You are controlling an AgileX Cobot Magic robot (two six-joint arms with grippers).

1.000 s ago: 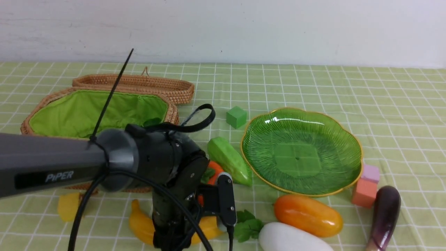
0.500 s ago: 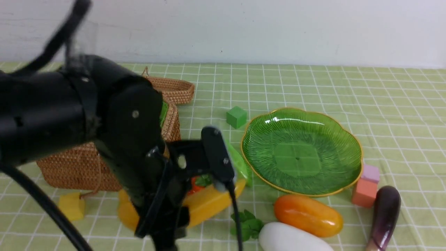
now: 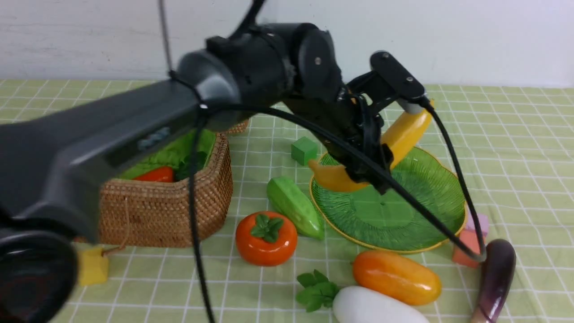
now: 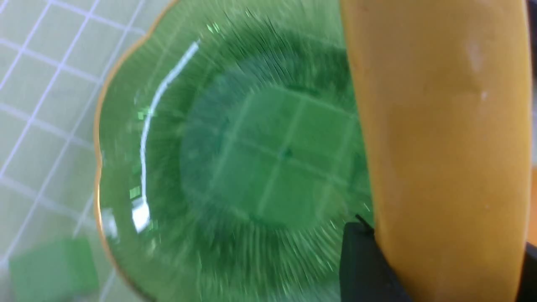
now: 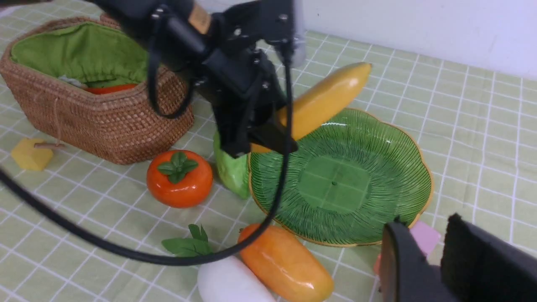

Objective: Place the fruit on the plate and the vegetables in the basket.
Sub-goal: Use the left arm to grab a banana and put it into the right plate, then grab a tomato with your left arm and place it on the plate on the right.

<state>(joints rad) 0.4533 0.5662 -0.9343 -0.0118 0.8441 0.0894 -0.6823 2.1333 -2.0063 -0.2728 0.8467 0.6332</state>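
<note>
the banana (image 3: pixel 406 134) is up above the green plate (image 3: pixel 430 197), the left fingers (image 4: pixel 369 260) clamped on it. the mango (image 3: pixel 397 277) lies on the counter (image 3: pixel 179 287) just beside the plate, near the persimmon (image 3: pixel 266 238). the right fingers (image 5: pixel 436 256) stand slightly apart.

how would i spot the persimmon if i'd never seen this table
Find the big brown woven basket with the green cloth lining. Just right of it in the front view, on the checked cloth, sits the persimmon: glossy, orange-red, leaf-capped, rounder than the ridged light-green gourd beside it.
</note>
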